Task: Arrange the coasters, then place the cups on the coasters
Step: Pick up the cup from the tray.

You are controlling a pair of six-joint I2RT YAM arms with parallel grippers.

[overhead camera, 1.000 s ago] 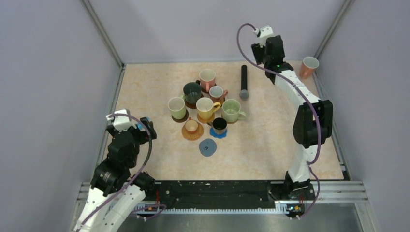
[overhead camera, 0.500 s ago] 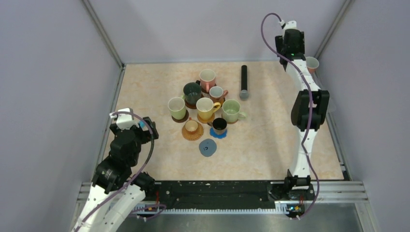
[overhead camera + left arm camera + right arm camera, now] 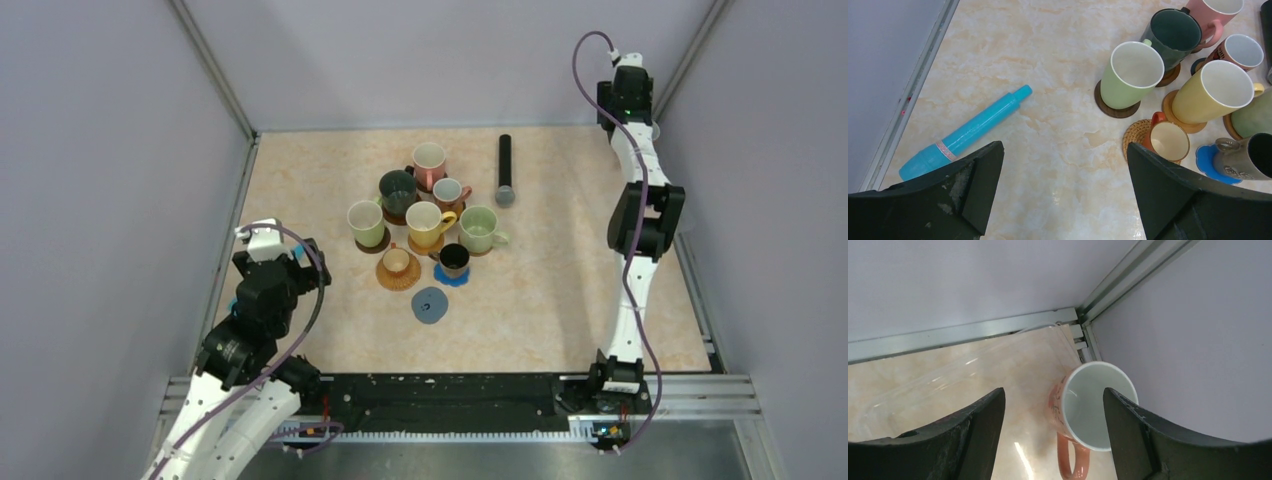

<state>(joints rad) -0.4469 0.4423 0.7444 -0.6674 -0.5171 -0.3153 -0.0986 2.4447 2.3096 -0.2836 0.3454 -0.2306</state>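
walls: plain pale lilac-grey panels [image 3: 100,150] | surface: beige marbled tabletop [image 3: 560,290] | corners: silver aluminium frame rails [image 3: 215,70] | light: even, soft

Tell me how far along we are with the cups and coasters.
Done: eight cups appear to sit on coasters in the middle cluster. Now: the right gripper is reaching for the last cup in the far right corner, not yet lifted. Left: carry it to the empty grey-blue coaster.
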